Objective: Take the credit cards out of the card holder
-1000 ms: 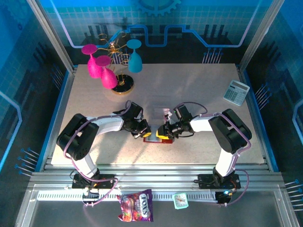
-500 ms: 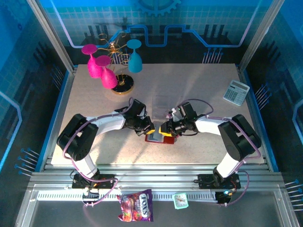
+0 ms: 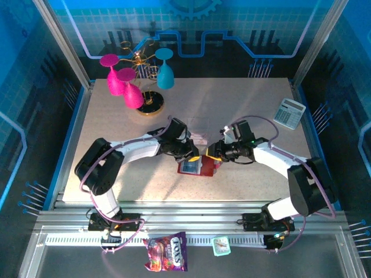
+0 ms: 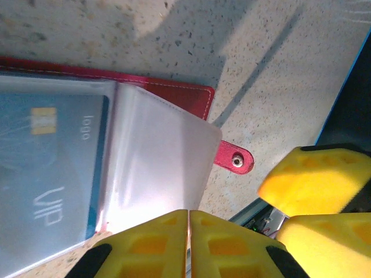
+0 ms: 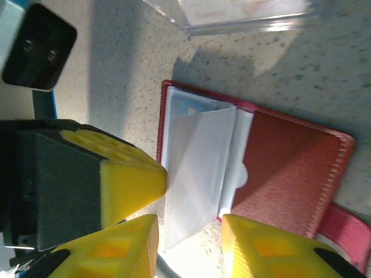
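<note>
The top external camera sits high above and behind the arm bases and looks steeply down over the whole table (image 3: 249, 116) from afar, with both arms in frame. The left wrist camera looks past the left gripper (image 4: 189, 223) from very close onto the open card holder (image 4: 174, 95), with the right gripper (image 4: 284, 213) at its right edge. The right wrist camera, equally near, faces it from the opposite side. All three views share the card holder
</note>
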